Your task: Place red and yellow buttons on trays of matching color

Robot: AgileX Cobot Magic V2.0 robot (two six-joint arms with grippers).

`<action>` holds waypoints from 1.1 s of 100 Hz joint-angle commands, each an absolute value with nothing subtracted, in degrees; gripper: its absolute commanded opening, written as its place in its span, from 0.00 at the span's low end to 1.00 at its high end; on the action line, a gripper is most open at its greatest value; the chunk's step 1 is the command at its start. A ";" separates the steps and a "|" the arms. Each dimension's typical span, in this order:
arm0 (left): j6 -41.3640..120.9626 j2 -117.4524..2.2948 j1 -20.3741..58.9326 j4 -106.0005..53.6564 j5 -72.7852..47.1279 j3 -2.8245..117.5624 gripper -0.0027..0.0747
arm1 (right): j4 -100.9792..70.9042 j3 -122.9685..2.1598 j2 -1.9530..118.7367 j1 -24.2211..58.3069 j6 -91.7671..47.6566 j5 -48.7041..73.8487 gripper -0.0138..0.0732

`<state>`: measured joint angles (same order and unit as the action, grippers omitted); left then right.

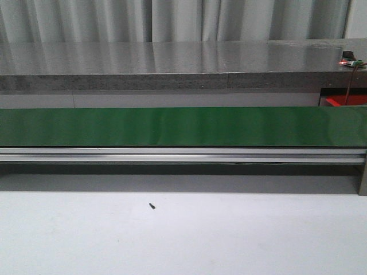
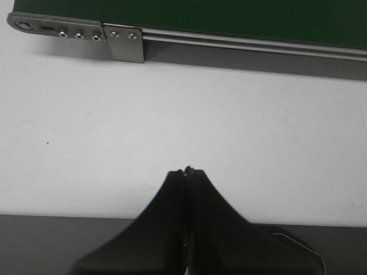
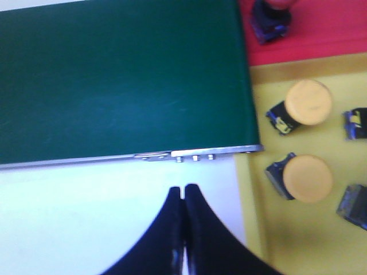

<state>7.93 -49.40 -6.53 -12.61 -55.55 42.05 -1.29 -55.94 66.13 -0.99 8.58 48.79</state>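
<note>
In the right wrist view, a yellow tray (image 3: pixel 304 240) holds two yellow buttons (image 3: pixel 308 102) (image 3: pixel 307 178), with dark parts of others at its edge. A red tray (image 3: pixel 321 28) lies beyond it with a dark button body (image 3: pixel 269 22) on it. A bit of the red tray also shows in the front view (image 1: pixel 344 102). My right gripper (image 3: pixel 183 188) is shut and empty over the white table beside the yellow tray. My left gripper (image 2: pixel 189 171) is shut and empty over the white table. Neither gripper shows in the front view.
A long green conveyor belt (image 1: pixel 183 126) on a metal rail (image 1: pixel 183 154) crosses the table; its ends show in both wrist views (image 2: pixel 258 17) (image 3: pixel 120 80). A small dark screw (image 1: pixel 152 205) lies on the white table. A grey counter (image 1: pixel 172 63) stands behind the belt.
</note>
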 commanded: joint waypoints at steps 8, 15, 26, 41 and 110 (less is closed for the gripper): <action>8.09 -48.98 -6.12 -13.49 -53.05 43.51 0.01 | -0.61 -56.62 60.89 4.37 7.91 45.00 0.08; 8.09 -48.98 -6.12 -13.49 -53.05 43.51 0.01 | 0.00 -55.26 58.44 5.55 7.91 45.12 0.08; 8.09 -48.98 -6.12 -13.49 -53.05 43.51 0.01 | 0.43 -51.70 53.60 5.54 7.91 44.71 0.08; 8.09 -48.98 -6.12 -13.49 -53.05 43.51 0.01 | 2.44 -46.77 46.46 5.26 7.57 43.85 0.08; 8.09 -48.98 -6.12 -13.49 -53.05 43.51 0.01 | -3.33 -29.03 34.69 -0.38 1.69 31.01 0.08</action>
